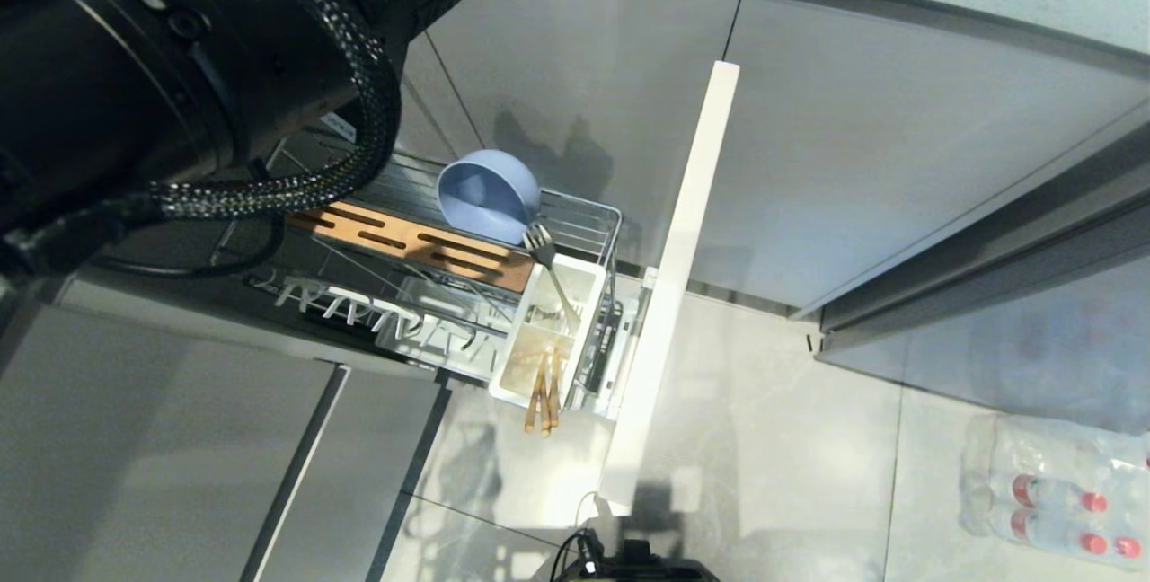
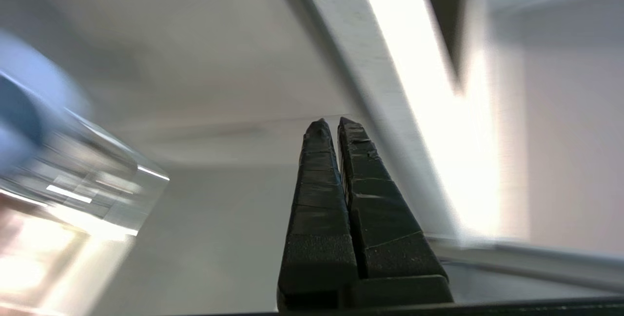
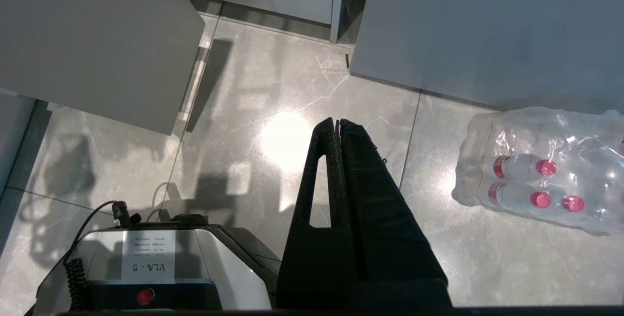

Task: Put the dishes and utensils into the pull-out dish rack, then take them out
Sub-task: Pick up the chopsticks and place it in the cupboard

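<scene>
Left gripper [image 2: 336, 123] is hanging pinched tight, empty, w/ arm looming over pull-out dish rack [image 1: 575, 214]. Bowl [image 1: 490, 194] is leaning on rear wires, fork [image 1: 550, 269] & chopsticks [image 1: 543, 398] sitting in cup; a swing could be knocking the bowl loose. Right gripper [image 3: 337, 123] is parked, pinched too.

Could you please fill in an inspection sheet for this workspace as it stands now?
Surface: grey tiled floor; the pull-out dish rack stands drawn out from the cabinets.
Job's things: blue bowl tilted in the rack; fork and chopsticks stand in the white utensil cup. No pink plate seen.
Clutter: wrapped pack of water bottles on the floor.
Grippers: left hand shut, empty, near the rack; right hand shut, empty, parked over the floor.
Cables: braided black cable along the left arm; coiled cord at the robot base.
Surroundings: grey cabinet fronts; the rack's narrow pale front panel.
</scene>
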